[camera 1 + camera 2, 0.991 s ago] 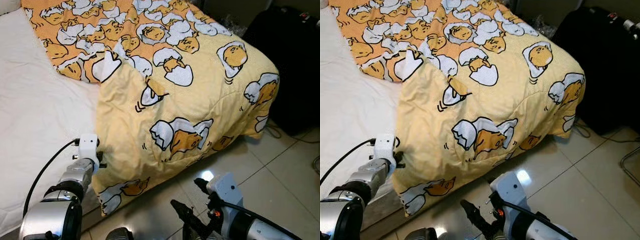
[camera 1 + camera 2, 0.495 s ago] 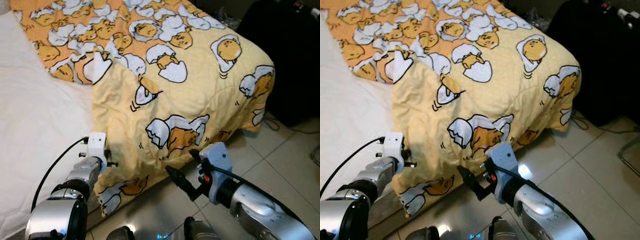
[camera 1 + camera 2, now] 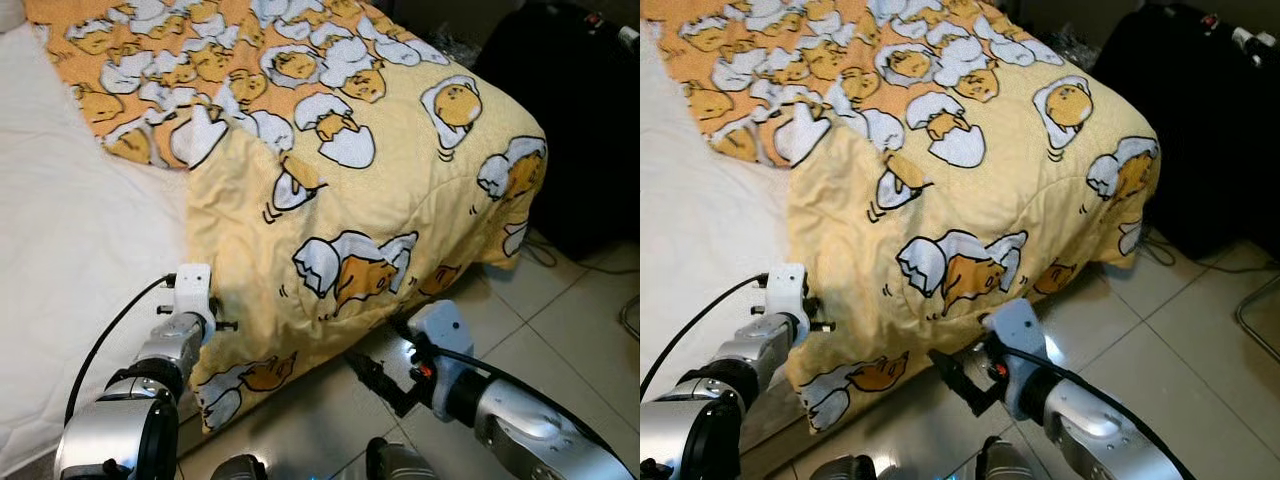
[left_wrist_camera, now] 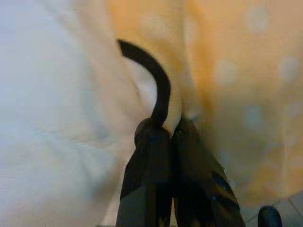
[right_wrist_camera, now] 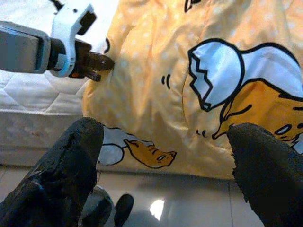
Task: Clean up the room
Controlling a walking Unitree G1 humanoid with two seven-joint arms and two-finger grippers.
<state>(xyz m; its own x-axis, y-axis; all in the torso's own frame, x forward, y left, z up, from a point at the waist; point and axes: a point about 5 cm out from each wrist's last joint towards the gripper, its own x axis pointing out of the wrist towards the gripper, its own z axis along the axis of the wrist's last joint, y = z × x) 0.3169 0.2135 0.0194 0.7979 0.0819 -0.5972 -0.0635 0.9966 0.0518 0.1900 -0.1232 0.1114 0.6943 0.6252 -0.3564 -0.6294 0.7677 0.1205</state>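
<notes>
A bed (image 3: 60,260) fills the room from nine o'clock up to twelve, its white quilted mattress bare along the nine o'clock side. The mattress edge (image 5: 33,127) shows a pale, slightly stained side panel just above the floor. The floor (image 3: 580,340) is laid in large glossy beige tiles with thin grout lines, running from six o'clock out to three. A bright spot of ceiling light (image 3: 408,350) reflects off a tile near five o'clock. At about two o'clock stands a big black bag (image 3: 585,120), close against the bed's corner. A thin dark cable (image 3: 545,258) trails on the tiles beside it at three o'clock.
</notes>
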